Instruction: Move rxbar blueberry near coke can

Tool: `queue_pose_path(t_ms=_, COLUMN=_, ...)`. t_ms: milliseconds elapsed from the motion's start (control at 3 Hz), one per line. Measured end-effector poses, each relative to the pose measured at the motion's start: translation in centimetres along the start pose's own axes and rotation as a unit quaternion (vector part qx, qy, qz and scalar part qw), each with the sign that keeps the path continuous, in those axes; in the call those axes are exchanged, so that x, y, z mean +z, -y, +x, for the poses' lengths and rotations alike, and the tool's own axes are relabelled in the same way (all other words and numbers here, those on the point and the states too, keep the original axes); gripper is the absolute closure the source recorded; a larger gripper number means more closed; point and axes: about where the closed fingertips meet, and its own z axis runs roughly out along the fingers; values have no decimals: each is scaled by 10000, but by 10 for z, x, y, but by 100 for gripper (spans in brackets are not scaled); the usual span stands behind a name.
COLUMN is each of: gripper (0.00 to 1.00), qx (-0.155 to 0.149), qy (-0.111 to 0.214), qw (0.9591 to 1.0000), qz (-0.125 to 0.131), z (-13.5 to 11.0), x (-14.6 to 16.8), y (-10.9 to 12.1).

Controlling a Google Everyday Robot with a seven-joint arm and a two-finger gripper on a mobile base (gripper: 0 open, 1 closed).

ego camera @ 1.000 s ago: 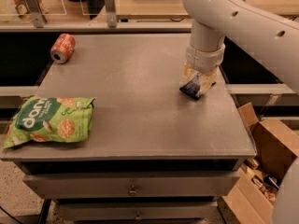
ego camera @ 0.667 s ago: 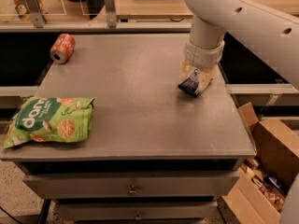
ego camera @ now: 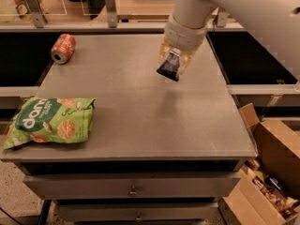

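My gripper (ego camera: 172, 63) hangs over the right middle of the grey table (ego camera: 140, 125) and is shut on the rxbar blueberry (ego camera: 168, 68), a dark navy bar held above the surface, hanging down between the fingers. The coke can (ego camera: 63, 48), orange-red with a silver end, lies on its side at the table's far left corner, well to the left of the gripper.
A big green chip bag (ego camera: 50, 121) lies at the table's front left edge. Open cardboard boxes (ego camera: 272, 172) stand on the floor to the right. A shelf with clear stands (ego camera: 70, 3) runs behind the table. Drawers sit below the tabletop.
The gripper has lifted the bar off the table and carried it left, toward the can's side.
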Motion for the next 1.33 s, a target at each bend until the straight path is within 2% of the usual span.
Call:
queue_pose_path(t_ms=333, gripper=100, qx=-593, qy=43, qw=9982, qz=32, z=-13, x=-2, y=54)
queue_pose_path(t_ms=667, gripper=100, qx=-1057, qy=128, qw=9943, qz=-34, z=-27, x=11, y=117)
queue_pose_path(t_ms=1000, gripper=100, qx=-1346, qy=186, qw=9907, qz=-13, z=-40, x=25, y=171)
queue_pose_path(t_ms=1333, gripper=100, qx=-1373, qy=242, qw=9902, qz=113, z=-49, x=42, y=206)
